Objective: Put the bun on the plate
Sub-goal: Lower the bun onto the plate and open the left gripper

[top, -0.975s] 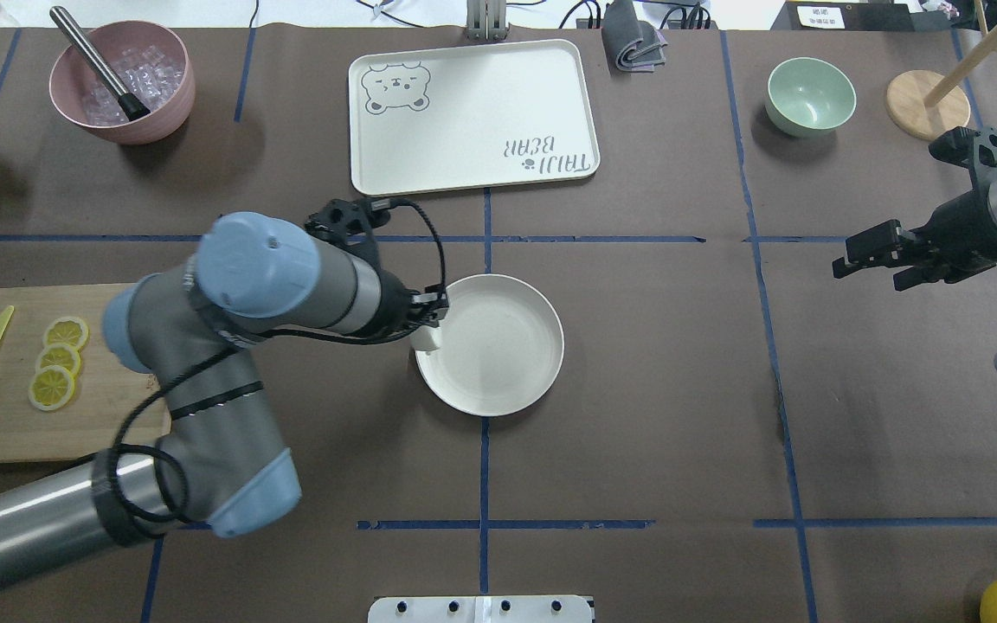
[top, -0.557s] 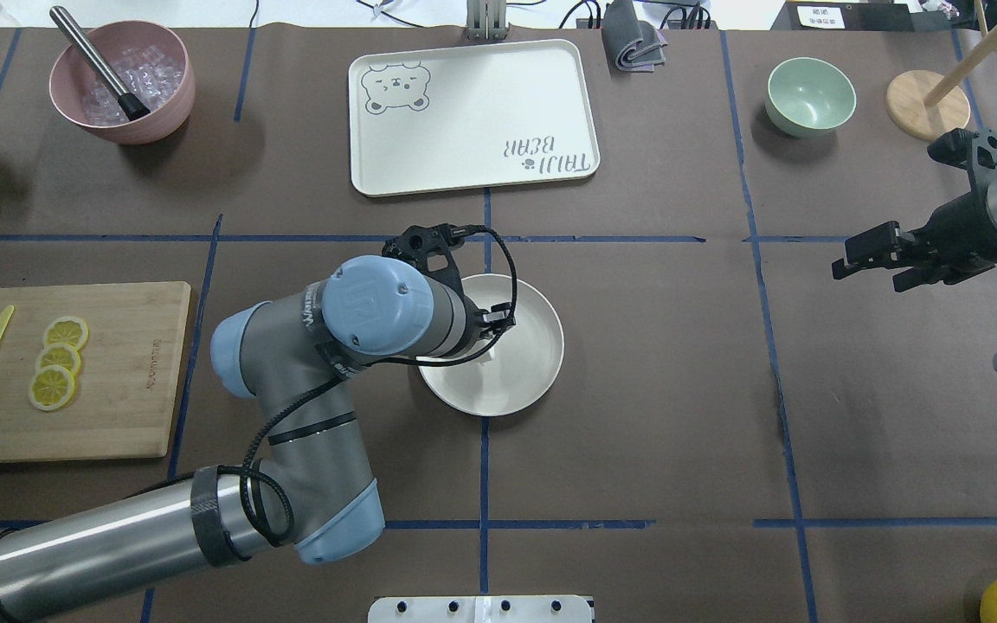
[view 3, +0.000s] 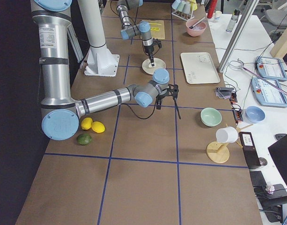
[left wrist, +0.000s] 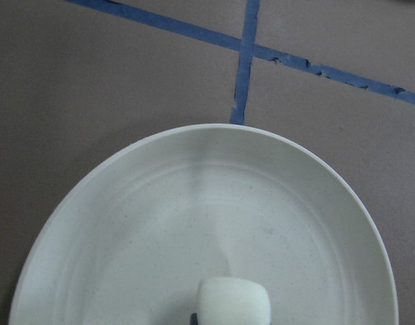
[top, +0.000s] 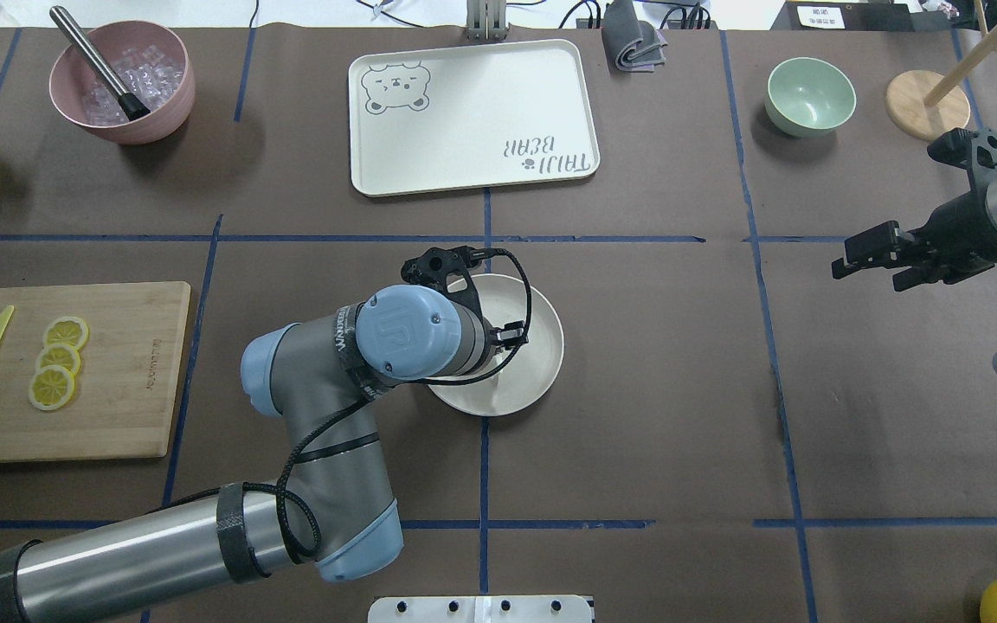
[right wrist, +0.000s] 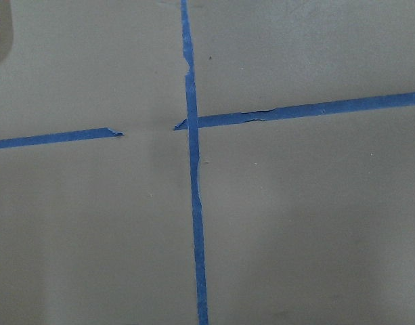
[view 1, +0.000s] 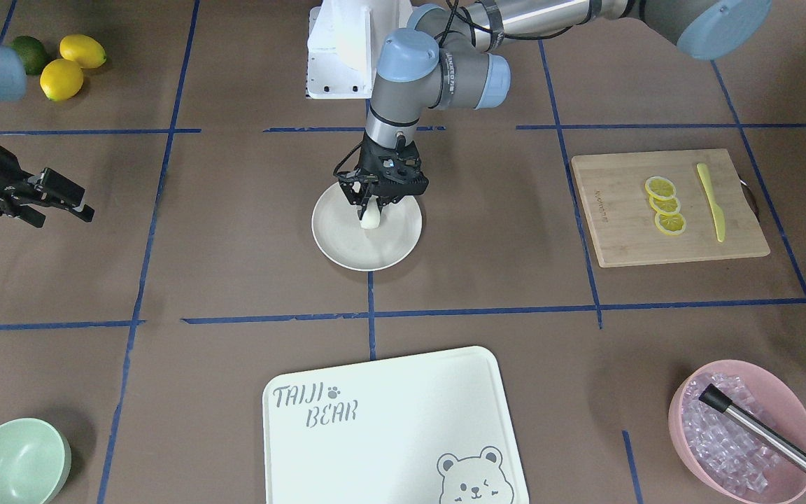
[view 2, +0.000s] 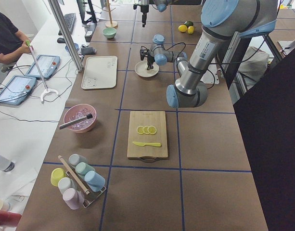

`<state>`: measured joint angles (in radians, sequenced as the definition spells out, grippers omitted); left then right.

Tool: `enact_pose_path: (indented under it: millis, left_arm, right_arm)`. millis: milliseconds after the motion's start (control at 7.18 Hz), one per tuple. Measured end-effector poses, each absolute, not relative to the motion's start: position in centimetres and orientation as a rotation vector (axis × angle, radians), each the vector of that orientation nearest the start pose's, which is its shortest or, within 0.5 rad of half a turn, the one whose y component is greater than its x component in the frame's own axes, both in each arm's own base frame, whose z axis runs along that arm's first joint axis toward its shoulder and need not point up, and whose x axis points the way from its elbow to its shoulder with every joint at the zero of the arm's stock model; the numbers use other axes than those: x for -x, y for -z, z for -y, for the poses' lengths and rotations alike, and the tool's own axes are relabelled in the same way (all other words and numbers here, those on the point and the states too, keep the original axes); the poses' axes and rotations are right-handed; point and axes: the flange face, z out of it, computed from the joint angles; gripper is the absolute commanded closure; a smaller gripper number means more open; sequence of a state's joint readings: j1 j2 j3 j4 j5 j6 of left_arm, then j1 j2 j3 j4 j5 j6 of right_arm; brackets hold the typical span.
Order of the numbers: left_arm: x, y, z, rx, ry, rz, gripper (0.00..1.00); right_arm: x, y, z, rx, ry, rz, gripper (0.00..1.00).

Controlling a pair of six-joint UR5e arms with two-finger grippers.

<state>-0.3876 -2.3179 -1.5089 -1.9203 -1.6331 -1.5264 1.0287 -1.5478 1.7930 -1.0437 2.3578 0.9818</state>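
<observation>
The round cream-white plate [view 1: 347,245] [top: 535,353] lies mid-table. My left gripper [view 1: 373,210] points straight down over its middle, opening to let go of the small white bun [view 1: 371,220]. The bun hangs just above or at the plate's surface; contact cannot be told. In the left wrist view the bun [left wrist: 233,302] sits at the bottom centre over the plate [left wrist: 193,203]. In the overhead view my left wrist hides the bun and the plate's left part. My right gripper [view 1: 85,208] [top: 862,268] hovers far off at the table's right side, open, nothing between its fingers.
A bear-printed white tray [top: 472,117] lies beyond the plate. A mint bowl [top: 810,95] and a wooden stand [top: 927,104] are far right, a pink bowl of ice [top: 122,82] far left. A cutting board [top: 118,407] holds lemon slices and a yellow knife.
My left arm has swung right, carrying the bun from the plate's left rim to over its middle. The right arm has stayed still.
</observation>
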Motion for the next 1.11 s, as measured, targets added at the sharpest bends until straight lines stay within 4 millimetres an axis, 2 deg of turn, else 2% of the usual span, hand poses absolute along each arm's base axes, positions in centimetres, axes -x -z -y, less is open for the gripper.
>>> enact_pose_path:
  millis: [139, 278, 418, 557, 1114]
  left_arm:
    - [-62.76, -19.16, 39.21, -0.167, 0.278, -1.025, 0.54]
    - [-62.9, -19.2, 39.02, -0.169, 0.276, -1.024, 0.48]
    - [-63.01, -19.19, 38.89, -0.176, 0.278, -1.023, 0.16]
    - [-63.04, -19.17, 38.85, -0.182, 0.28, -1.022, 0.01]
    - [-62.49, -18.72, 38.75, -0.188, 0.28, -1.025, 0.01]
  right_arm:
    - [20.95, -47.31, 46.99, -0.014, -0.096, 1.041, 0.0]
    - [20.94, -47.37, 46.98, -0.013, -0.096, 1.04, 0.0]
    - [20.95, -47.45, 46.98, -0.012, -0.097, 1.039, 0.0]
    - [20.99, -47.54, 46.98, -0.01, -0.097, 1.039, 0.0]
    - [21.06, -47.49, 47.04, -0.01, -0.096, 1.039, 0.0]
